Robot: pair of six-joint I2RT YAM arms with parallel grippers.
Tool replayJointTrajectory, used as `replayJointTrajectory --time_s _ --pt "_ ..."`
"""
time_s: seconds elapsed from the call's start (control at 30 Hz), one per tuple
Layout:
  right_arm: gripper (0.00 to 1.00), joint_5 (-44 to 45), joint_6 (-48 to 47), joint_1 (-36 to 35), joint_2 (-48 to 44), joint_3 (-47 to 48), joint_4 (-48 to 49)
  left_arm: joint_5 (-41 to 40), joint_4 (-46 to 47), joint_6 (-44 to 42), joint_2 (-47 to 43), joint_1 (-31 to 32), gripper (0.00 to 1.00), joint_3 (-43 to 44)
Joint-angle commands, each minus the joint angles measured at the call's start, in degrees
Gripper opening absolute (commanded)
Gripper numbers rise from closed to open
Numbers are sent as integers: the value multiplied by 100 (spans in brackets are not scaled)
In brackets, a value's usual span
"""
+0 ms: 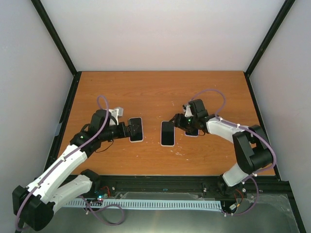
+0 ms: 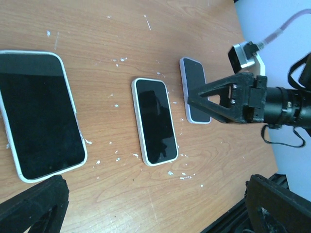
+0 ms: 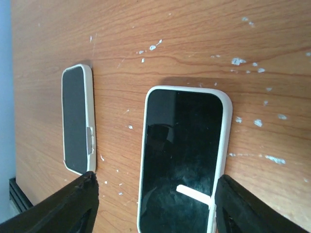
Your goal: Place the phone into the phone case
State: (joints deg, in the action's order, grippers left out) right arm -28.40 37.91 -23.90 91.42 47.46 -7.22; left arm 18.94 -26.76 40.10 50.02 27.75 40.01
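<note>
Entry one: the phone (image 3: 182, 160). We found it flat on the bench (image 1: 146, 92), dark screen up, under the right arm. A white case (image 3: 224, 141) rimmed its edges, so we judged it seated, or nearly so.

Entry two: right claw (image 3: 155, 179). It was parted, with one finger on either side of the middle phone, and gripped nothing. We took it to be stationed there to press or check the fit.

Entry three: middle phone (image 1: 167, 133). It was white-rimmed and lay alongside the first, apart from it and from the left claw.

Entry four: left phone (image 1: 135, 129). It was also white-rimmed and lay just ahead of the left claw (image 1: 125, 129).

Entry five: left claw. It was wide, empty and high over the bench. We supposed it stood by to steady things.
</note>
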Motion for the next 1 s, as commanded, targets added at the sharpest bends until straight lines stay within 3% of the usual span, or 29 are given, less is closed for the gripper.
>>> replayJointTrajectory --time_s 0.0,0.17,0.57,0.97 --pt "70 449 -203 43 -646 198 -782 -404 -136 -81 -68 11 99 396" --pt "100 876 -235 46 -1648 27 -1305 -896 -262 103 23 7 100 633" --pt "100 2258 -352 48 -4639 210 -3194 -1219 -509 -305 11 11 99 1434" --pt "100 2262 -21 48 -5890 845 -3847 -1197 -333 -829 -599 10 99 1895"
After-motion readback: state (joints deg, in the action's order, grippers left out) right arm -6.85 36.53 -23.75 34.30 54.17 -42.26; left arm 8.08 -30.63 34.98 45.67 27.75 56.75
